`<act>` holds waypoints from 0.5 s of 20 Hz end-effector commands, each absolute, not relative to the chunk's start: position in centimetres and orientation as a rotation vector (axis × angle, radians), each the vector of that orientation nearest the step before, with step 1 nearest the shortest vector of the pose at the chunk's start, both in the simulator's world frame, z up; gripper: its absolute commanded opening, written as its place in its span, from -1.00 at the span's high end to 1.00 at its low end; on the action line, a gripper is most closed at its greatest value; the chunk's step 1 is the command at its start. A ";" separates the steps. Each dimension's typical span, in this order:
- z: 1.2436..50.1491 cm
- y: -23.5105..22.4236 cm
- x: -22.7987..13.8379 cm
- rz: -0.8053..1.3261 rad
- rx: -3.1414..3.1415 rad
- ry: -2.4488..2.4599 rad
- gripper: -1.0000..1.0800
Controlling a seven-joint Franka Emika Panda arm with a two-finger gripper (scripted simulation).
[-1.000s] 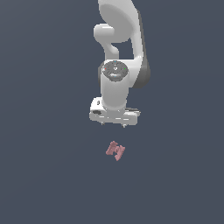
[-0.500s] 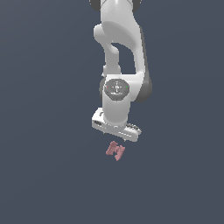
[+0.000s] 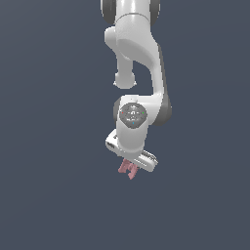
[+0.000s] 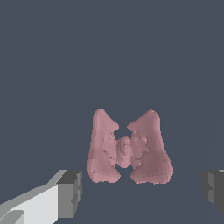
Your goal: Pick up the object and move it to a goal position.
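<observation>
Now that the arm has come down from a second ago, the gripper (image 4: 140,190) stands wide open, holding nothing, still above the object (image 4: 128,148), not yet ready for closing.

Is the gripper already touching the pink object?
Apart. The wrist view shows bare floor between the pink object and both fingertips of the open gripper.

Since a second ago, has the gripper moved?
Yes. In the exterior view the gripper has come down towards the pink object, which stayed put; it now partly hides it, fingers open.
</observation>
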State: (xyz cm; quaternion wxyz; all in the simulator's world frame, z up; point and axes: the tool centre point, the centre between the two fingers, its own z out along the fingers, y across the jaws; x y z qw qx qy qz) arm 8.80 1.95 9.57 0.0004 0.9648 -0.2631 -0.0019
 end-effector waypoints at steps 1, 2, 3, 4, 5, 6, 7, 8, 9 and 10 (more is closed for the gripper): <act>9.2 2.0 9.2 -0.002 3.020 -0.865 -0.92; 9.1 2.1 9.3 -0.001 3.017 -0.874 -0.92; 9.0 2.1 9.4 -0.001 3.015 -0.881 -0.92; 9.0 2.1 9.4 0.000 3.014 -0.886 -0.92; 8.9 2.1 9.5 0.000 3.013 -0.889 -0.92; 8.9 2.1 9.5 0.000 3.013 -0.890 -0.92; 9.0 2.1 9.4 -0.001 3.015 -0.883 -0.92; 8.9 2.1 9.4 -0.001 3.015 -0.883 -0.92; 8.8 2.1 9.4 -0.001 3.015 -0.883 -0.92; 8.6 2.2 9.4 -0.001 3.015 -0.883 -0.92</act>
